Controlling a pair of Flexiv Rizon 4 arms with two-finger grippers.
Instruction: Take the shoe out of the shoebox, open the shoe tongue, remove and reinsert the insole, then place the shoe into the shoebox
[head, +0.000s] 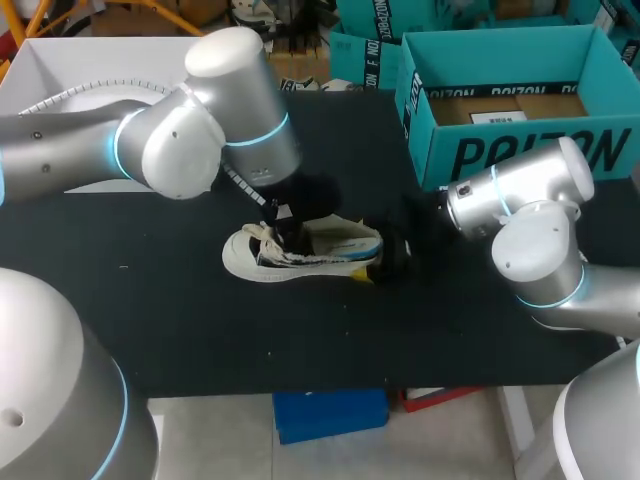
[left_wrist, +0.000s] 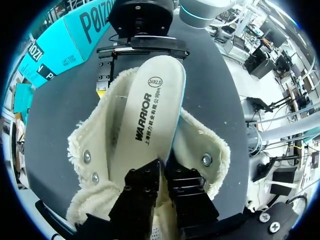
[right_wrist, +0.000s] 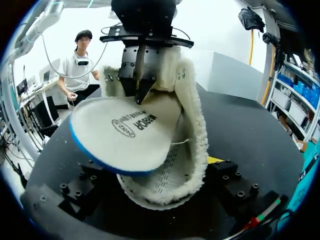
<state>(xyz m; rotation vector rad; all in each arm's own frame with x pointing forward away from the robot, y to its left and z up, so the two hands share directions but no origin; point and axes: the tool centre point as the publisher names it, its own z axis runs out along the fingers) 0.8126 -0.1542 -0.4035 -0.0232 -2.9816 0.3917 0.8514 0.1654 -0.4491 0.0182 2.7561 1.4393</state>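
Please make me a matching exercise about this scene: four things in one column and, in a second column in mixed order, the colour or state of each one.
Things:
1. insole
2. shoe
3. shoebox
4. table

States:
A. teal, open, at the table's far right
B. black, with the shoe lying on it
C. pinched at one end by the left claw, partly out of the shoe
D. cream-white, its heel between the fingers of the right claw

Right pairs: 1-C, 2-D, 3-A, 4-B.
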